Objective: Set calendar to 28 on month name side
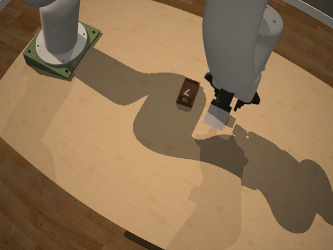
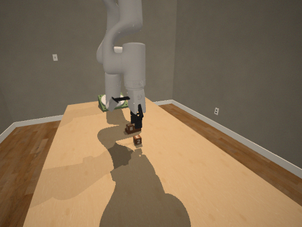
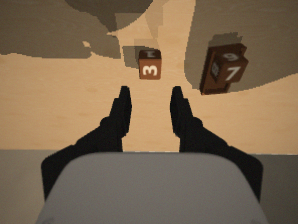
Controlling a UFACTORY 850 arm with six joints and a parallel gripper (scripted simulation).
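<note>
A dark brown tray (image 1: 187, 92) lies on the table and holds one cube whose top face shows 7 (image 3: 232, 73). The tray also shows in the wrist view (image 3: 221, 70) and in the exterior view (image 2: 131, 128). A second brown cube (image 3: 150, 65) stands loose on the table beside the tray; it shows 3 in the wrist view and 2 in the exterior view (image 2: 137, 140). My gripper (image 3: 150, 96) hangs just above the table, pointing down, close to the loose cube. Its fingers stand partly apart with nothing between them. The cube lies beyond the fingertips. In the top view the arm hides the loose cube.
The arm's green base plate (image 1: 60, 48) is bolted at the far corner of the table. The arm casts broad shadows across the table top. Wooden floor surrounds the table.
</note>
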